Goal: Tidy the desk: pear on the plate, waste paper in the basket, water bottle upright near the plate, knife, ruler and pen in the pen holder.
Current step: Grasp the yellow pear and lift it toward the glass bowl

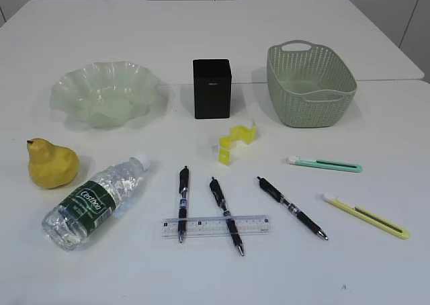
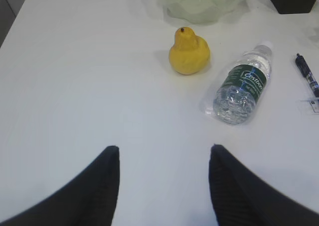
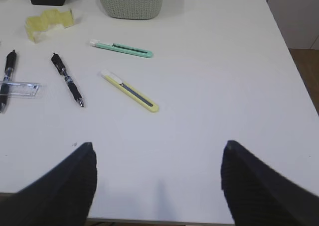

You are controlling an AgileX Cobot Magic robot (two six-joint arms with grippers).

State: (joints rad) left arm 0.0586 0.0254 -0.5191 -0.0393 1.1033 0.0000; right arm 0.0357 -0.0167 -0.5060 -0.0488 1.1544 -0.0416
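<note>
Both grippers [image 2: 164, 159] [image 3: 158, 156] gape empty above the desk [image 2: 75, 86]; yellow pear [image 2: 188, 52] sits upright.

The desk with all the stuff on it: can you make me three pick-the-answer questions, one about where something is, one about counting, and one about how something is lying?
1. Where is the pear?
A. on the plate
B. on the desk, left of the bottle
C. in the basket

2. How many pens are there?
A. one
B. three
C. five

3. How is the bottle?
A. lying down
B. upright
C. in the holder

Answers: 1 B, it sits on the desk, in front of the empty plate. 2 B, three black pens lie in a row. 3 A, it lies on its side, cap toward the black holder.
</note>
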